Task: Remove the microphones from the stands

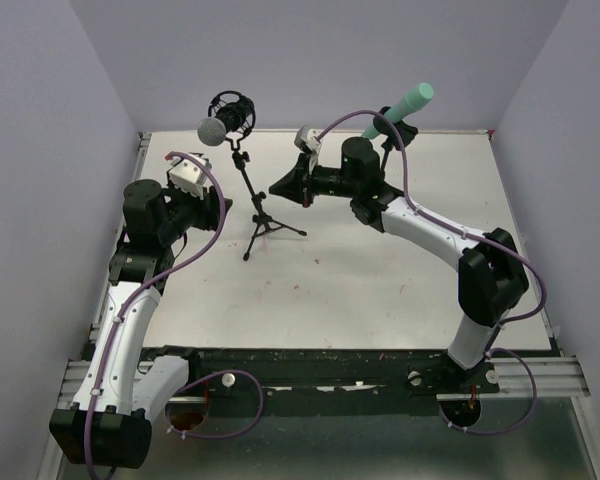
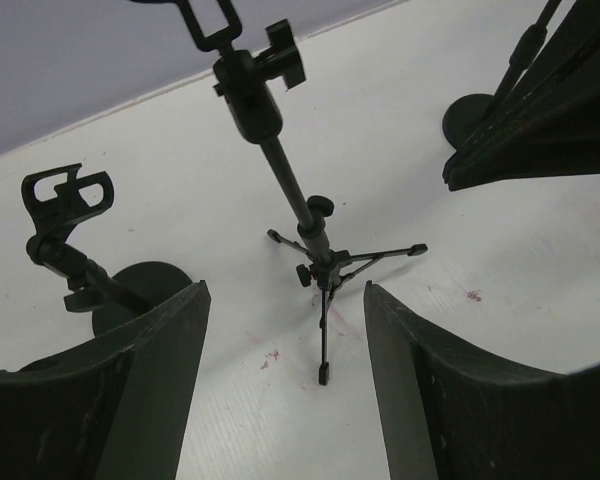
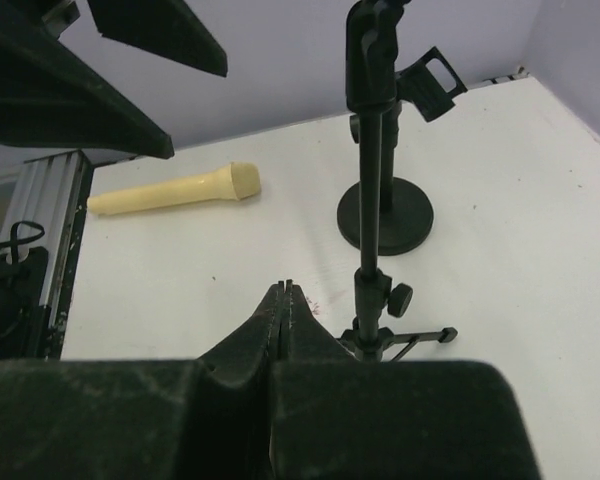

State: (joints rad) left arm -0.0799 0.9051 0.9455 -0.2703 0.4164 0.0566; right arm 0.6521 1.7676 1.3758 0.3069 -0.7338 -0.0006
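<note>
A black tripod stand (image 1: 265,222) stands mid-table and carries a black shock mount (image 1: 235,110) with a silver-headed microphone (image 1: 212,130). The stand's pole also shows in the left wrist view (image 2: 320,265) and the right wrist view (image 3: 372,300); the microphone is out of both. My left gripper (image 1: 220,208) is open and empty, left of the stand and facing it (image 2: 284,290). My right gripper (image 1: 273,188) is shut and empty, its tip (image 3: 288,285) just right of the pole, not touching it.
A teal microphone (image 1: 405,105) sits on a second stand at the back right. A round-base stand (image 3: 385,215) with an empty clip (image 2: 65,195) stands at the back left. A cream microphone (image 3: 180,190) lies on the table near the left edge.
</note>
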